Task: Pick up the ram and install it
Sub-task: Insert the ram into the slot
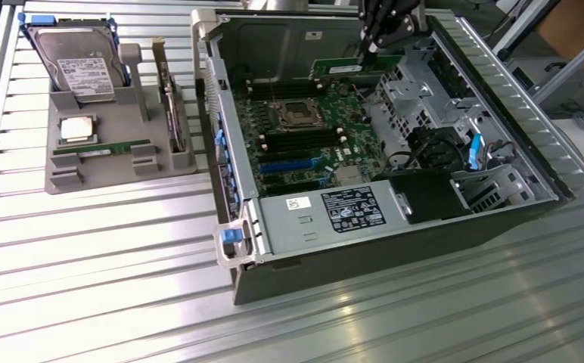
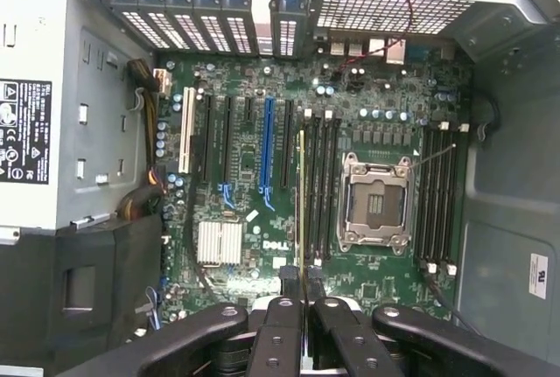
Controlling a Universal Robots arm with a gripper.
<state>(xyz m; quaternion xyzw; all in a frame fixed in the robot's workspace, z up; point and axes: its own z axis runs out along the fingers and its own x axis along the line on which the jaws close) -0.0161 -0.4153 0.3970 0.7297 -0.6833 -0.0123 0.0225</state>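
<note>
My gripper [image 1: 371, 50] hangs over the far end of the open computer case [image 1: 234, 198], shut on the ram [image 1: 358, 67]. The ram is a long green stick held by its upper edge, lengthwise above the motherboard [image 1: 312, 144]. In the wrist view the ram [image 2: 302, 202] shows edge-on as a thin line running out from between my fingertips [image 2: 303, 305]. It lies parallel to the black memory slots [image 2: 322, 189] beside the CPU socket [image 2: 376, 202]. Whether it touches a slot I cannot tell.
A grey holder [image 1: 110, 170] stands on the slatted table at the exterior view's left. It carries a hard drive [image 1: 78, 66], a square silver processor [image 1: 77, 128] and another green stick [image 1: 98, 151]. Inside the case are a power supply [image 1: 345, 212], a drive cage [image 1: 424, 87] and cables [image 1: 428, 147].
</note>
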